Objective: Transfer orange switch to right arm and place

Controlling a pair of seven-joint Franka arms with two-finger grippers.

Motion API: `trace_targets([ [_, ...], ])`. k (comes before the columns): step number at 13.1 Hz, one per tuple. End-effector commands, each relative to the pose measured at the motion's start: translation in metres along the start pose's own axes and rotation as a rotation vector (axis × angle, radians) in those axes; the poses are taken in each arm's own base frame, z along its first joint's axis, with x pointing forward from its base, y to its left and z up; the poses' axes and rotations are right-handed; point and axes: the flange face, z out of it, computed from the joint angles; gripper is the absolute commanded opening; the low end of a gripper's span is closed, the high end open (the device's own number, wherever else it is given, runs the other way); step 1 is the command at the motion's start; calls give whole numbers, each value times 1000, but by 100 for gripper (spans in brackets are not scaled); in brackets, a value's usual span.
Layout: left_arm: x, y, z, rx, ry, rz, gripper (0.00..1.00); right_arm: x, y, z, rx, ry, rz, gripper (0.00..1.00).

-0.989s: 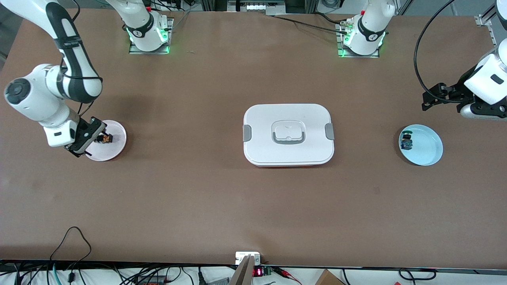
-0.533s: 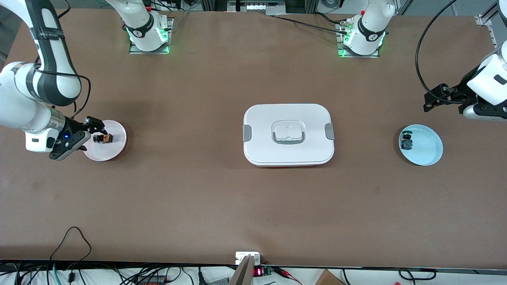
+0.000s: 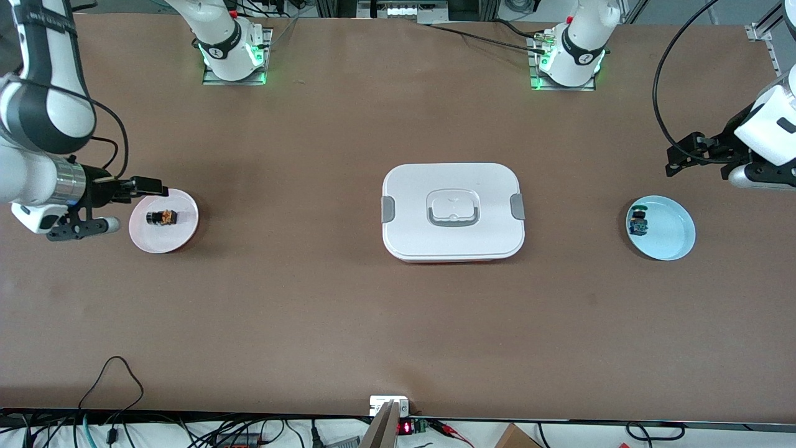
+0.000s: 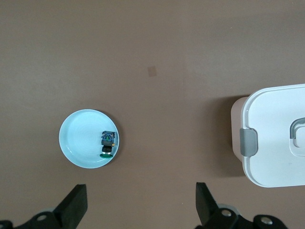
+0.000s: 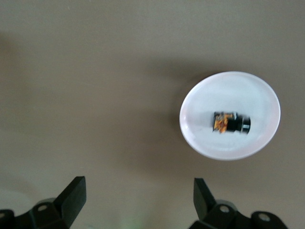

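Orange switch (image 3: 161, 218) lies on pink plate (image 3: 183, 233); both arms' fingers gape empty; no legible writing, seemingly.

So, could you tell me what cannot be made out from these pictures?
- Inside of the white lidded box: hidden by its closed lid in every view.
- Orange switch on the pink plate: details blurred in the right wrist view, too small in the front view.
- Green and blue switch on the blue plate: markings too small.
- Both arms: cut off by the front view's edges.
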Motion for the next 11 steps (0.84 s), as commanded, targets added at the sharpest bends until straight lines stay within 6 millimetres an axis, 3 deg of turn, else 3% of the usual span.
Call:
trace_targets([
  [1, 5, -2, -5, -11, 9, -2, 100, -8, -45, -50, -57, -14, 34, 100],
  [3, 5, -2, -6, -11, 10, -2, 100, -15, -46, -70, -115, 13, 25, 100],
  [6, 5, -2, -6, -11, 10, -2, 100, -19, 5, -92, -127, 75, 116, 100],
  [9, 6, -2, -4, -12, 7, -2, 100, -23, 20, -100, -93, 96, 178, 100],
  [11, 5, -2, -6, -12, 10, -2, 100, -22, 16, -105, -93, 118, 159, 100],
])
